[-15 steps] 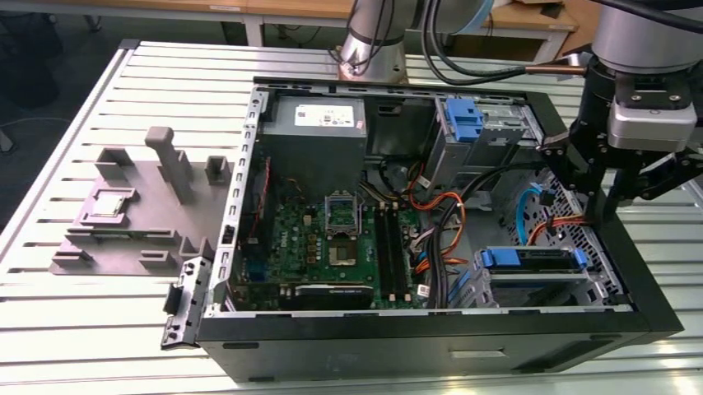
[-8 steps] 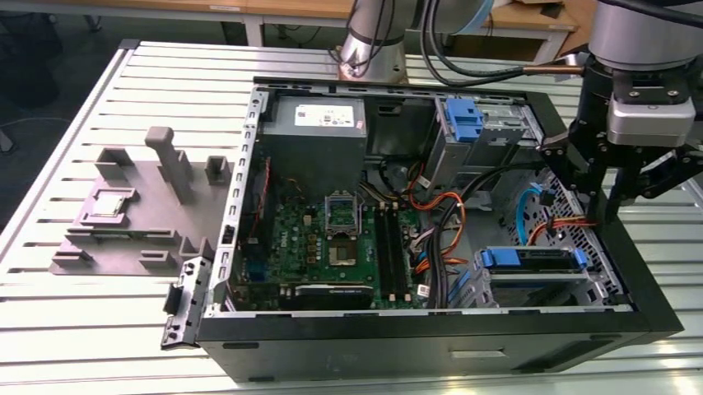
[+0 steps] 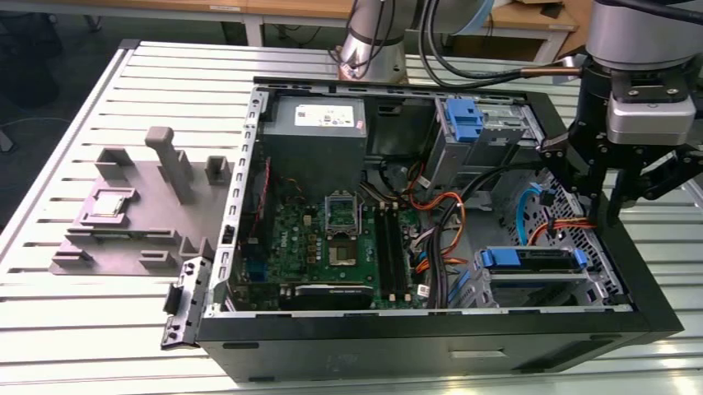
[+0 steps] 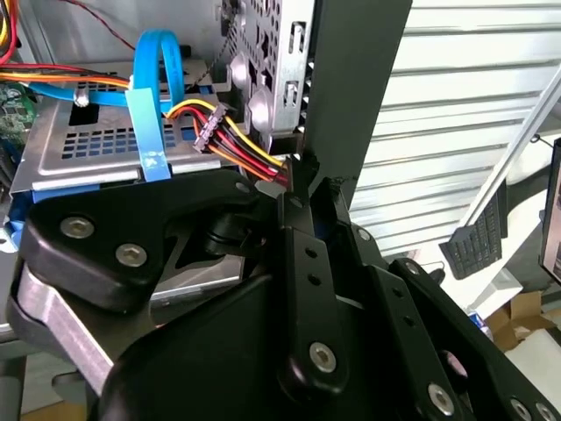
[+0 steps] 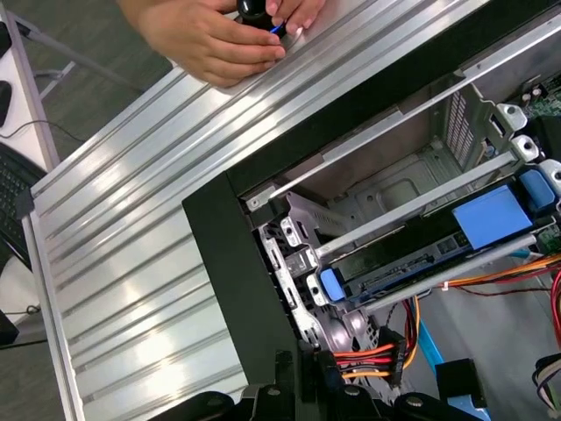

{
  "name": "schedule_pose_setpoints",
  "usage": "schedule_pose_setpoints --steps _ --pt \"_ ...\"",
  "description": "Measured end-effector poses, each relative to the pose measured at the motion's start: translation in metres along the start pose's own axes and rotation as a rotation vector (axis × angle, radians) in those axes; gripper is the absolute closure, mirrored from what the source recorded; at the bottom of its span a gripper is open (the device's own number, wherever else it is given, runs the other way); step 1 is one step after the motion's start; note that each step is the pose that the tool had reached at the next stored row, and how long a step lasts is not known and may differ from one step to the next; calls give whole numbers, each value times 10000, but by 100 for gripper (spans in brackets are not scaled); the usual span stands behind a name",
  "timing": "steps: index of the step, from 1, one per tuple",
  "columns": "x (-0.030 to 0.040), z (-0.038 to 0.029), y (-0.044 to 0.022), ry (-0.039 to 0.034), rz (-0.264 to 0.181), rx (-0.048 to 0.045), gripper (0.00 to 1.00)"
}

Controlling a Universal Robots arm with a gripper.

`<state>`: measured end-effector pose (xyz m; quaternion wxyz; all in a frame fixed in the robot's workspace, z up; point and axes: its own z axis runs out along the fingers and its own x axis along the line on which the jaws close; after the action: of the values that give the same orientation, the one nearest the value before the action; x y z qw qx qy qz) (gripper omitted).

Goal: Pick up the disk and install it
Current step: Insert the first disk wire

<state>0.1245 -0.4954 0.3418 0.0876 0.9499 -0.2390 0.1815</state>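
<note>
The disk (image 3: 535, 258) lies flat in the drive cage at the near corner of the open computer case (image 3: 439, 329), on the exterior view's right. It is black with blue plastic pieces at its ends. In the first wrist view the disk (image 5: 491, 217) sits between the cage's metal rails. My gripper (image 3: 607, 216) hangs over the case's wall on the exterior view's right, above and just beyond the disk, touching nothing I can make out. In the second wrist view the gripper (image 4: 289, 186) is shut with nothing between its fingers, its tips close to the case wall and a bundle of power wires (image 4: 237, 145).
A grey power supply box (image 3: 318, 123) and an upright blue latch (image 3: 467, 119) stand at the case's far side. Orange and red cables (image 3: 439, 222) cross beside the motherboard (image 3: 329, 239). A grey fixture (image 3: 143, 206) rests on the slatted table. A person's hands (image 5: 219, 35) rest on the table.
</note>
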Motion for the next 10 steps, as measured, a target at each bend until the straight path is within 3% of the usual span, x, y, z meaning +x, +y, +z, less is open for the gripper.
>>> schedule_pose_setpoints --steps 4,10 --pt "-6 6 1 157 9 -14 75" --pt "-10 10 2 183 17 -16 75"
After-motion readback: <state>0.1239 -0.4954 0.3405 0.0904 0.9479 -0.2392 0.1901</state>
